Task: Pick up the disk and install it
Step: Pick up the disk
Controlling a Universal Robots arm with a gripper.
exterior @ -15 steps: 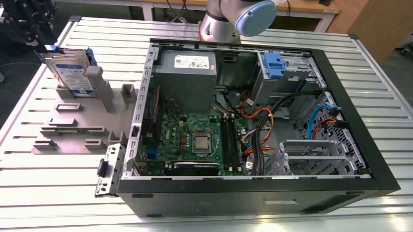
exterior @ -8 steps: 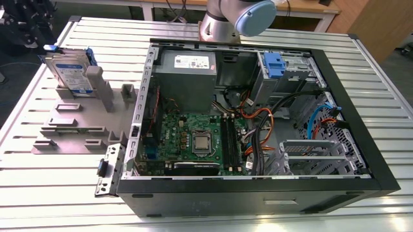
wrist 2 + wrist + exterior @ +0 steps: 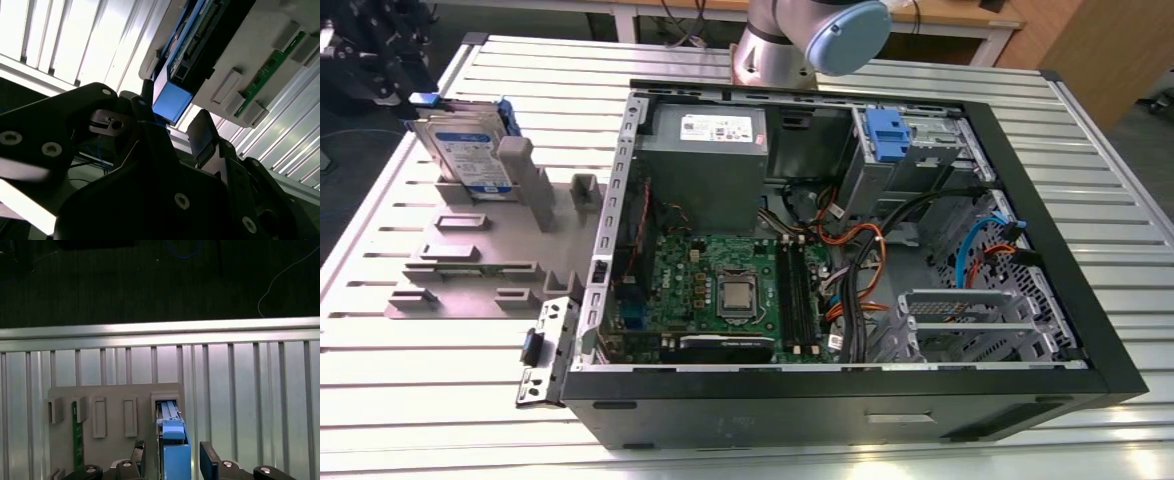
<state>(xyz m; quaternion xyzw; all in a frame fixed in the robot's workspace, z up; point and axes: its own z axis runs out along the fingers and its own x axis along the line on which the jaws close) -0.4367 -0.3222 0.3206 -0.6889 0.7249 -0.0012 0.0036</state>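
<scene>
Exterior view: the disk [image 3: 464, 150] stood on edge in a grey rack [image 3: 454, 270] on the bench [image 3: 400, 400], beside the computer case [image 3: 854, 405]. First wrist view: the pincer [image 3: 175, 462] gaped astride it, holding nothing. Second wrist view: the blue bracket [image 3: 171, 101] sat between the fingers [image 3: 200, 132]; pick-up stage, wanting a square closure.

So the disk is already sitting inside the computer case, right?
Not quite. The disk isn't inside the computer case. It stands upright in the grey holder on the table beside the case, as the exterior view shows.
</scene>
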